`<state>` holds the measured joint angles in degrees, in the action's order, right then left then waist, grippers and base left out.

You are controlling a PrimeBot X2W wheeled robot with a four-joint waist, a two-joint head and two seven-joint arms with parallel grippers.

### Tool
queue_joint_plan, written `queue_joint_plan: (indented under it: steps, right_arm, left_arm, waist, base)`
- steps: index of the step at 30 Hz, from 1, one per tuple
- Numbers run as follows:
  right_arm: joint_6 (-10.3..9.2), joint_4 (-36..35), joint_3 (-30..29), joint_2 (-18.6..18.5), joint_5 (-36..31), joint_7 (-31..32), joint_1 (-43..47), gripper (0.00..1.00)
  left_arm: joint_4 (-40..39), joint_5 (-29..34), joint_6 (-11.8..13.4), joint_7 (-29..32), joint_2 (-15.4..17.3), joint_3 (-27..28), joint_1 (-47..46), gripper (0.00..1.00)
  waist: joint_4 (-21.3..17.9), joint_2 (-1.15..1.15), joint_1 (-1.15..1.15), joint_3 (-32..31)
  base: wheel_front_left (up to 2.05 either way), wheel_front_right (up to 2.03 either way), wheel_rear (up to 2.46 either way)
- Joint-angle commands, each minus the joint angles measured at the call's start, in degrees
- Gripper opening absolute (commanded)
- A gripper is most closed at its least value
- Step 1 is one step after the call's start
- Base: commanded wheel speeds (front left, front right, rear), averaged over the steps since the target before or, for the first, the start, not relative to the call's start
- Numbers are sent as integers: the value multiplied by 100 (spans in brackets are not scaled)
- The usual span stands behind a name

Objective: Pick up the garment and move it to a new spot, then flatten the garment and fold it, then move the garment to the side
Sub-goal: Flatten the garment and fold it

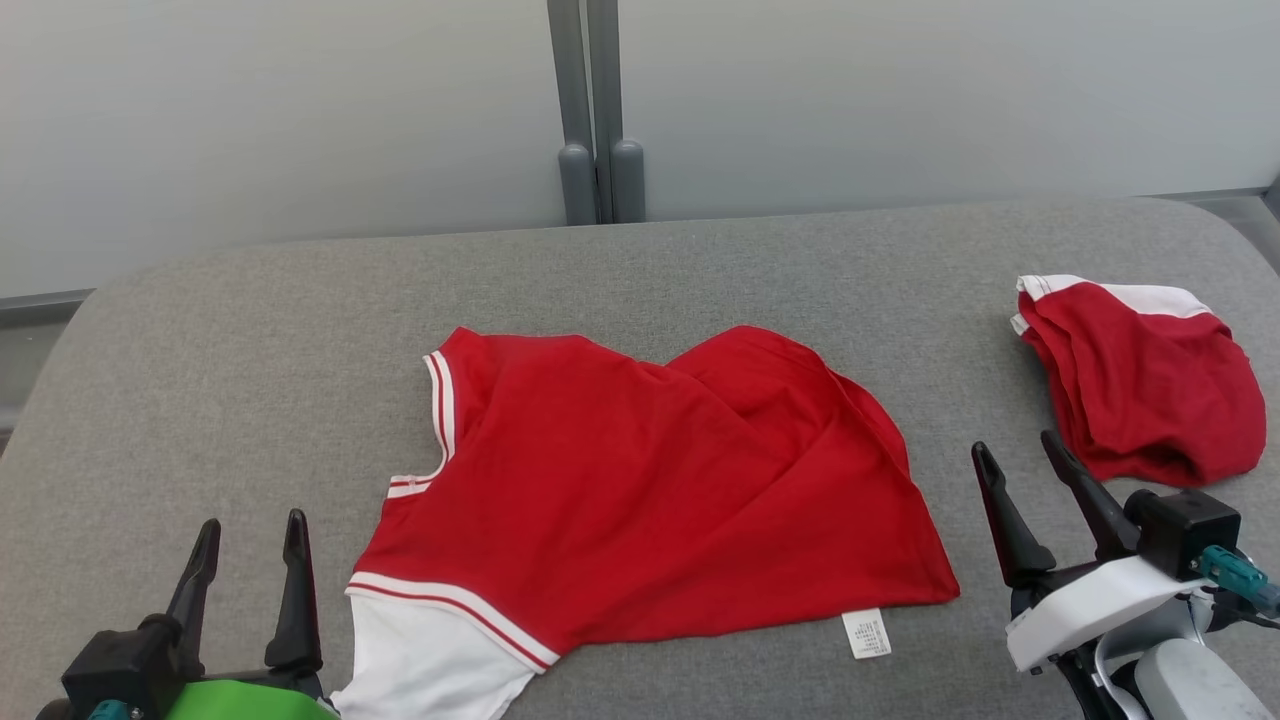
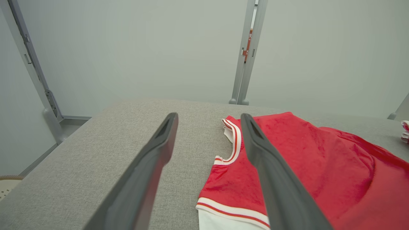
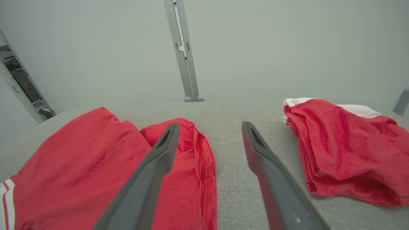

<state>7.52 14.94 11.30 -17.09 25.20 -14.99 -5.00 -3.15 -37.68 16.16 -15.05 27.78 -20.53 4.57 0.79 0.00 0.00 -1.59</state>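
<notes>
Garment (image 1: 650,480) lies rumpled at the middle of the table (image 1: 250,330), untouched by either gripper. Its long axis runs across the robot's front: collar (image 1: 440,420) and white sleeve (image 1: 420,650) at the left end, hem and label (image 1: 866,633) at the right end. The far right part of the cloth is doubled over on itself, so flattening is judged not yet done. Left gripper (image 1: 253,520) stands just beside the sleeve at the near left, fingers spread wide and holding nothing. Right gripper (image 1: 1016,445) stands just off the hem corner at the near right, likewise spread and empty. The two flank the garment, one at each end of its long axis, and neither is plainly nearer. In the left wrist view one finger crosses the shoulder, but whether it hangs over the cloth or just short of it cannot be told. A second red piece (image 1: 1140,390), bunched, lies apart at the far right, beyond the right gripper. The coming move is judged to call for each gripper to take its own end.
</notes>
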Motion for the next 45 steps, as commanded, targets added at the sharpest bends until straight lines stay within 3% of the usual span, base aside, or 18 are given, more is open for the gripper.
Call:
queue_joint_plan:
  steps: [1, 7, 12, 18, 21, 30, 39, 40, 41, 42, 43, 45]
  right_arm:
    - [-6, 13, 13, -2, -15, -24, -55, 100]
    - [-6, 101, 70, -34, -21, -24, -148, 100]
    - [-6, 254, 139, -159, 157, 167, -325, 100]
    - [-6, 748, 590, -392, 812, 1653, -504, 100]
    - [-6, 919, 674, -398, 1019, 2075, -512, 100]
    - [-5, 1240, 820, -226, 1388, 2688, -619, 100]
    - [-5, 1399, 982, -128, 1470, 2672, -701, 100]
    - [-5, 1423, 1012, -102, 1500, 2652, -724, 54]
    - [-2, 1438, 1036, -86, 1531, 2635, -742, 43]
    - [-2, 1468, 1068, -74, 1548, 2612, -760, 18]
    - [-2, 1477, 1099, -59, 1594, 2598, -766, 0]
    - [-2, 1505, 1163, -55, 1659, 2547, -793, 0]
  left_arm:
    - [71, 146, -115, -15, -59, 91, 86, 100]
    - [336, 381, -421, -15, -215, 272, 130, 100]
    - [508, 155, -523, 58, -197, 343, 175, 100]
    - [747, -208, -693, 772, -32, 246, 234, 100]
    - [829, -434, -812, 1273, 15, 104, 206, 100]
    - [1072, -830, -1001, 2315, 6, -209, 70, 100]
    - [1386, -1071, -1222, 2545, -89, -319, -62, 99]
    - [1403, -1072, -1255, 2528, -95, -325, -89, 47]
    - [1418, -1072, -1271, 2506, -101, -327, -115, 25]
    - [1444, -1085, -1300, 2503, -110, -331, -132, 0]
    - [1469, -1098, -1327, 2516, -117, -337, -132, 0]
    - [1530, -1114, -1379, 2538, -117, -359, -141, 0]
  waist:
    - [3, 0, 0, 5]
    - [34, 0, 0, 4]
    - [38, 0, 0, 101]
    - [60, 0, 0, 284]
    - [87, 0, 0, 386]
    - [113, 0, 0, 697]
    - [86, 0, 0, 790]
    - [86, 0, 0, 793]
    - [89, 0, 0, 796]
    - [94, 0, 0, 795]
    - [98, 0, 0, 792]
    - [105, 0, 0, 786]
  base:
    - [0, 0, 0]
    - [0, 0, 0]
    - [0, 0, 0]
    - [0, 0, 0]
    - [0, 0, 0]
    - [0, 0, 0]
    - [0, 0, 0]
    - [0, 0, 0]
    - [0, 0, 0]
    - [0, 0, 0]
    - [0, 0, 0]
    - [0, 0, 0]
